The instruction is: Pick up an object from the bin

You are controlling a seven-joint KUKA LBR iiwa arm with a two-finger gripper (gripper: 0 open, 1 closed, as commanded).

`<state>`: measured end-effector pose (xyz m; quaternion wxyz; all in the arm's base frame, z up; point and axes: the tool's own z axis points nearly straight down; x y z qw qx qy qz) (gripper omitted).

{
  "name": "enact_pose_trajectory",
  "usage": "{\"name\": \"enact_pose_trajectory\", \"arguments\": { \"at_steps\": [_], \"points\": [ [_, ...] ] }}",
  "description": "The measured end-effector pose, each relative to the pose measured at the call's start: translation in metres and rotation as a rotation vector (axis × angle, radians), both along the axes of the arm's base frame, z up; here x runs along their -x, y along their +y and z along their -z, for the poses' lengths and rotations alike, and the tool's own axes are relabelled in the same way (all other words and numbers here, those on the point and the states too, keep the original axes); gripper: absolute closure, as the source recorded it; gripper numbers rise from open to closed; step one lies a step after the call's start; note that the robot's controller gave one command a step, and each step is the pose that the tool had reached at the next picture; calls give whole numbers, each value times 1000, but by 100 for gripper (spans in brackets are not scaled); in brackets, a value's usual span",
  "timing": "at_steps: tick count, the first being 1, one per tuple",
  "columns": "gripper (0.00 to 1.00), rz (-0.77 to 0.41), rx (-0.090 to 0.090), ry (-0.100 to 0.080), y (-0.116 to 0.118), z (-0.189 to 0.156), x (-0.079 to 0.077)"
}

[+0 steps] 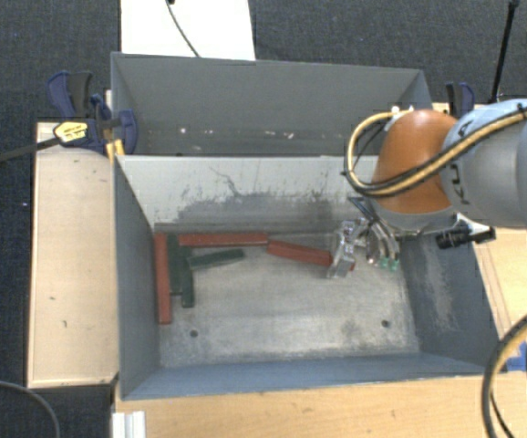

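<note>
My gripper (344, 255) hangs low in the bin's right half, its metal fingers pointing down-left. They sit at the right end of a red bar-shaped piece (297, 253) that lies slanted on the floor. Whether the fingers close round that end I cannot make out. To the left lies a long red-brown bar (222, 240) along the back wall's foot, joined at a corner to an upright red-brown bar (163, 276). A dark green L-shaped piece (195, 265) rests inside that corner.
The bin's front half and right side are bare grey floor. The arm with its orange cover and looped cables leans in over the right rim.
</note>
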<state>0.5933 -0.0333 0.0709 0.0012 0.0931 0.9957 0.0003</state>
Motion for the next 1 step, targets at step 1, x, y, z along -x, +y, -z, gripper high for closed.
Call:
{"name": "enact_pose_trajectory", "arguments": {
  "at_steps": [1],
  "points": [
    [100, -258, 3, -8, -2, -170, 7]
  ]
}}
